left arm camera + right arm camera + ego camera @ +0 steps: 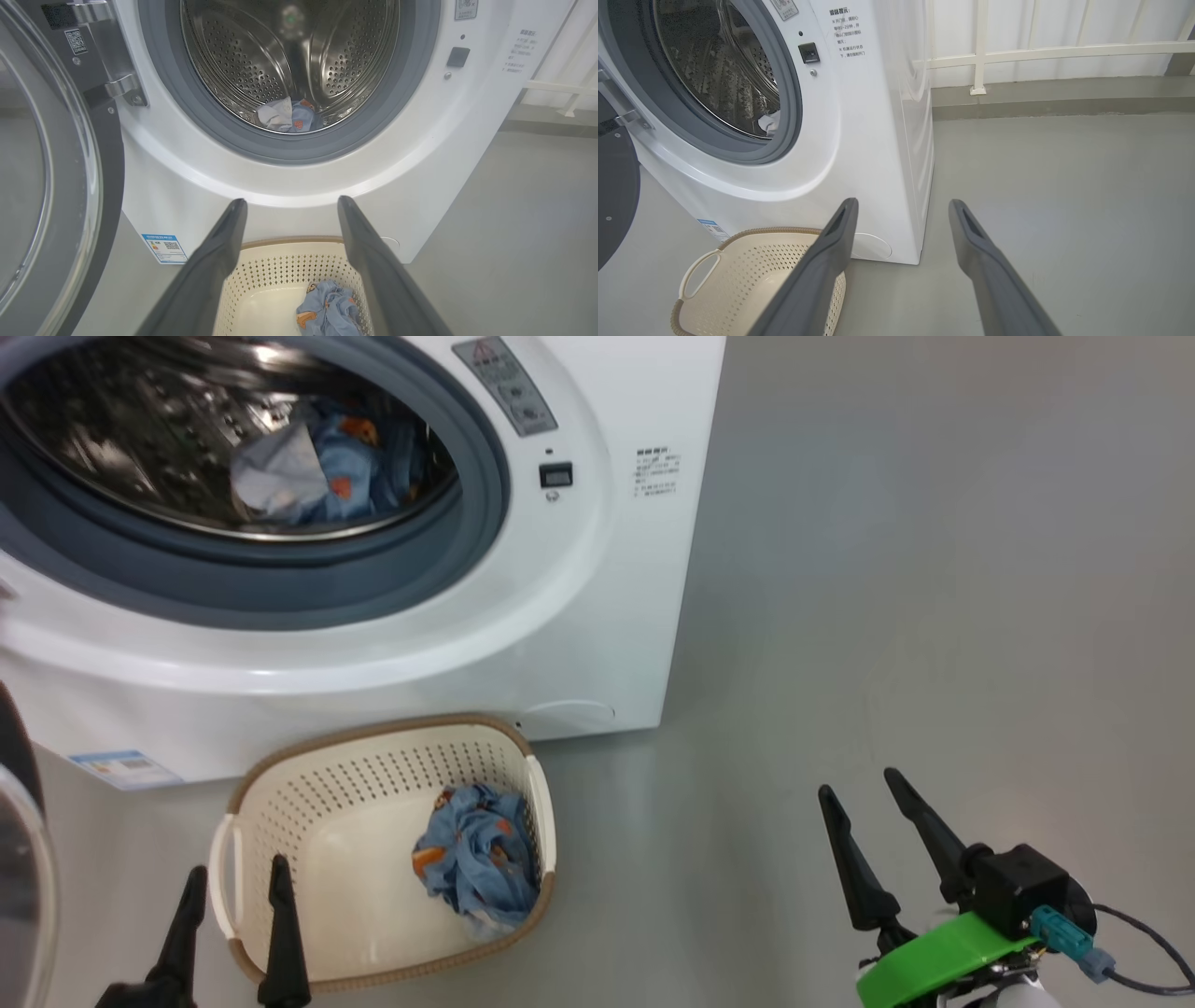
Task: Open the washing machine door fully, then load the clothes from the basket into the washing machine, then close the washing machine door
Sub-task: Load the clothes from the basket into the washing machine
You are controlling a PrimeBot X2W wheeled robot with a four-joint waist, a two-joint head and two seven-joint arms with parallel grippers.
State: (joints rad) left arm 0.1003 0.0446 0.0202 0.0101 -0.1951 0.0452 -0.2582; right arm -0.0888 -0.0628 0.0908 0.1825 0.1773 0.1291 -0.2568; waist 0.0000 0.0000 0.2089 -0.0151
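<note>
Two pincers, both spread wide and empty: my left pincer [236,865] hangs at the near rim of the cream perforated plastic basket [308,784], my right pincer [857,781] over grey floor [934,569]. I see one crumpled blue orange-printed garment [481,859] in the basket, more clothes [308,471] inside the big white washing machine [597,616], its black-rimmed round glass door [105,200] swung open.

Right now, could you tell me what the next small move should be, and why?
Probably lower the open left gripper toward the blue printed garment in the basket: it is the nearer gripper, empty, and other clothes already lie in the drum.
</note>
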